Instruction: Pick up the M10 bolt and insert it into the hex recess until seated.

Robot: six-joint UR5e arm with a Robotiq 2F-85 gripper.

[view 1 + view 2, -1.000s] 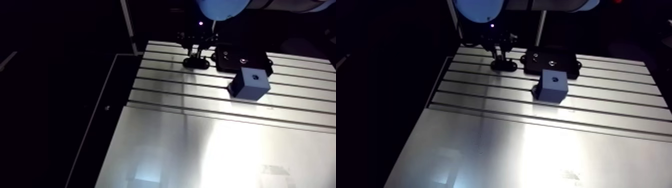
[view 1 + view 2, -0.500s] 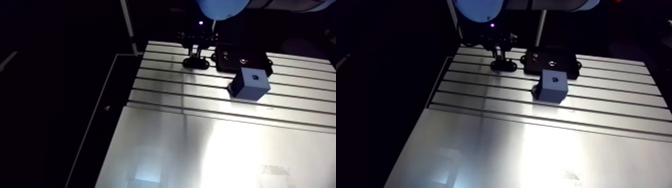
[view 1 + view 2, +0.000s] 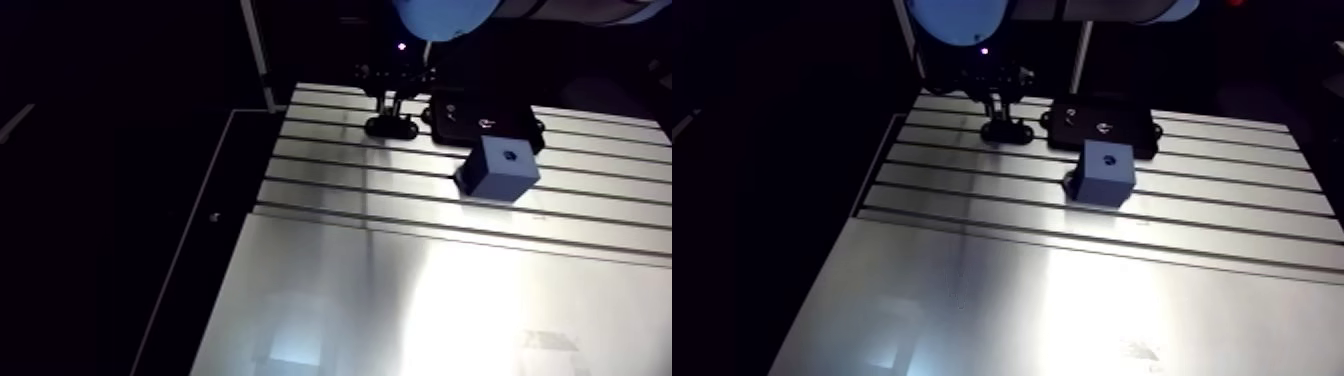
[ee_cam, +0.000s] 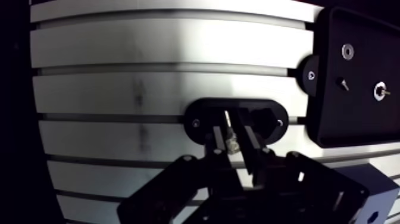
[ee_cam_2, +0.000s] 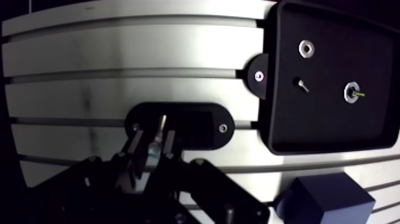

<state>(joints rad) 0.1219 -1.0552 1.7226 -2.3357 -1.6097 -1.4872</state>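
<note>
Next to nothing has moved since the earlier frames: the gripper (image 3: 392, 108) keeps the same spot, low over the black oval plate (image 3: 391, 127), and nothing on the table (image 3: 400, 290) has shifted.

Arm view first. In the upper middle of the frame the gripper comes straight down onto the oval plate, which sits on the far slats of the table. Just right of it lies the black tray (image 3: 510, 112). In front of that, towards centre right, stands the blue block (image 3: 499, 170) with a small hole in its top face. The fingers are too small and dark here to read.

Over to the wrist view, and here's the story. The fingers (image 4: 245, 140) are drawn in close, pinching a small shiny metal piece between them. I take that for the M10 bolt (image 4: 231, 143), right above the middle of the oval plate, between its two screws. The narrow grip makes sense: it's a thin part, and held this way it should stay in line with whatever it goes into. Beside the gripper the tray shows two ring-shaped fittings and a tiny pin, and a corner of the blue block sits near the gripper's body.

My call: this is the grasp at the holder, with the lift not yet made. Which opening is the hex recess I cannot tell, though the block's hole is a candidate.
</note>
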